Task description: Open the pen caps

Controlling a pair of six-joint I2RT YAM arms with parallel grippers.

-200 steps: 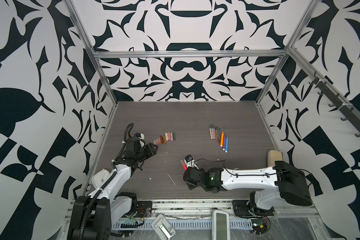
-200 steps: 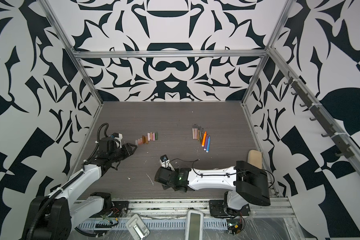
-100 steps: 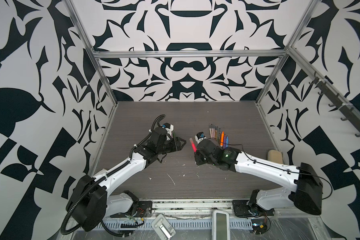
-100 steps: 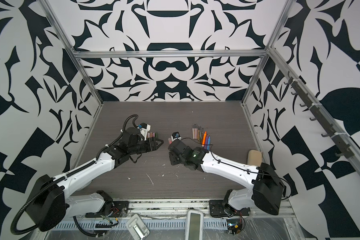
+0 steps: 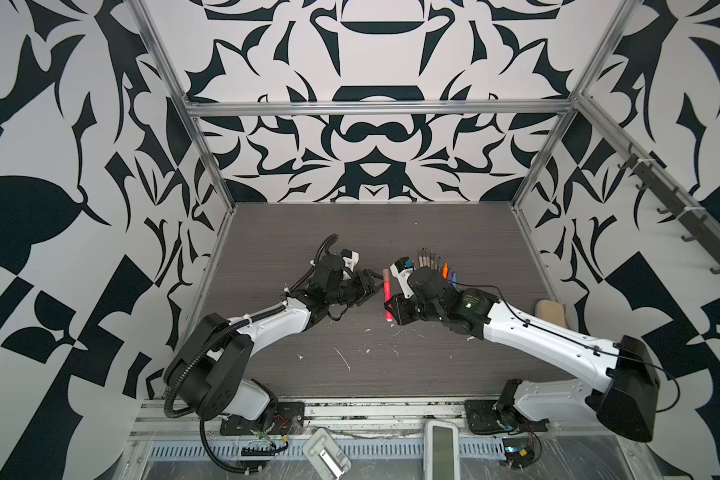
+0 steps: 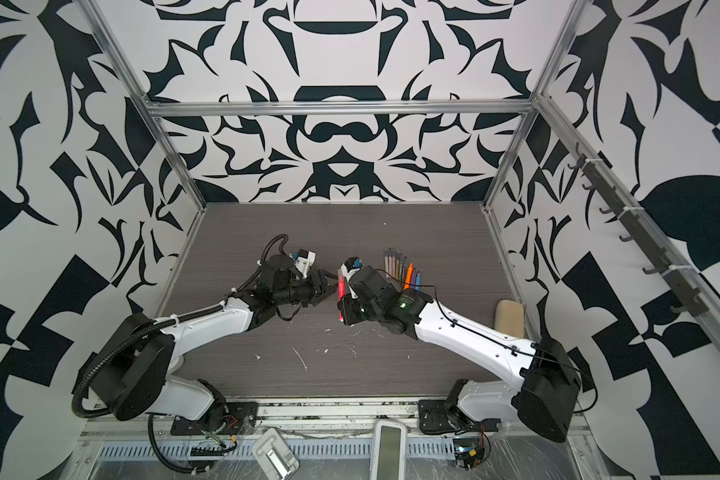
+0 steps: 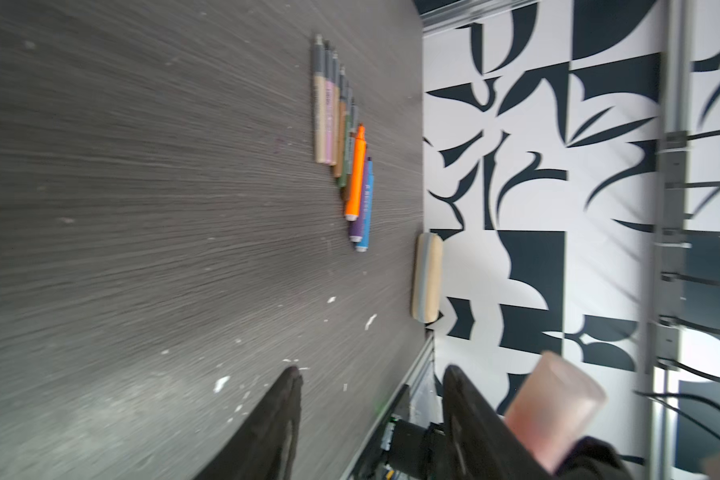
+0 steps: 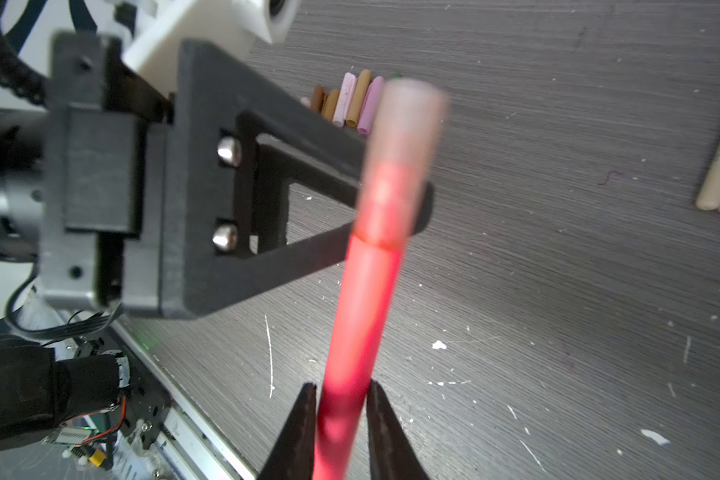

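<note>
My right jaws pinch the pink pen point(image 8: 362, 311) low on its barrel, raised over mid-desk point(image 5: 391, 232), with its translucent peach cap point(image 8: 400, 158) on the far end. My left jaws are spread. The cap sits just outside one finger point(image 7: 470, 415), not between them. Loose caps point(image 8: 350, 102) lie in a row, and the other pens point(image 5: 435, 266) lie far right.

The pink pen point(image 8: 362, 311) runs off the right wrist picture's edge between the fingers of the right gripper point(image 8: 341, 388), and its cap point(image 8: 400, 137) is blurred. One finger of the left gripper point(image 7: 371, 386) is partly hidden behind that cap, so contact cannot be told. In both top views the left arm point(image 5: 267, 320) hides the loose caps point(image 8: 350, 99) near the pink pen.
</note>
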